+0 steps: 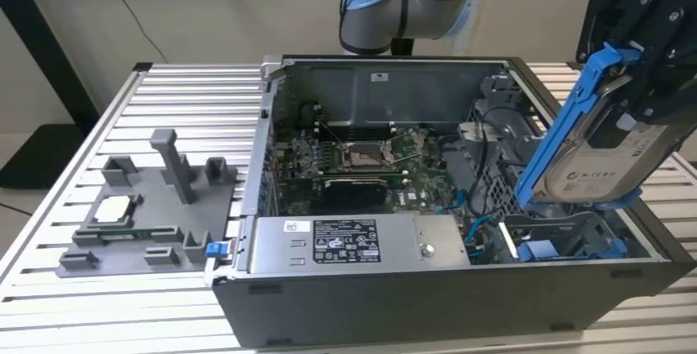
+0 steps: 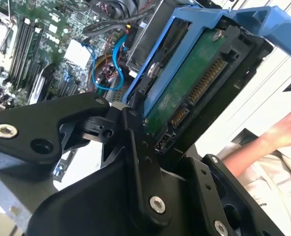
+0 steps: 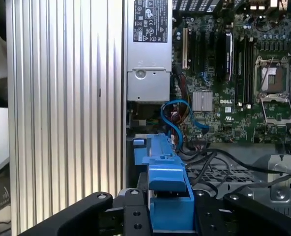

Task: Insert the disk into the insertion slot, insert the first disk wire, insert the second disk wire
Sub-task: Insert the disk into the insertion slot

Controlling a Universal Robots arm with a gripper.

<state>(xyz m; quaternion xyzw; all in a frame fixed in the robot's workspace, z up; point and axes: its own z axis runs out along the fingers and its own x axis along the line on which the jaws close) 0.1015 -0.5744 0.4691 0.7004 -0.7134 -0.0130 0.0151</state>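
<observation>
Disk (image 1: 601, 160) pinched by the pincer (image 1: 645, 73), tilted above the insertion slot (image 1: 566, 241).

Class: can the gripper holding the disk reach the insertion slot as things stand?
Probably yes: the gripper holds the disk tilted just above the insertion slot, with nothing seen between them.

A plain cream wall (image 1: 250, 11) stands behind the ribbed aluminium surface (image 1: 120, 321). At the exterior view's left, a black post (image 1: 49, 60) slants down to a dark base (image 1: 38, 154). Light falls soft and even.
</observation>
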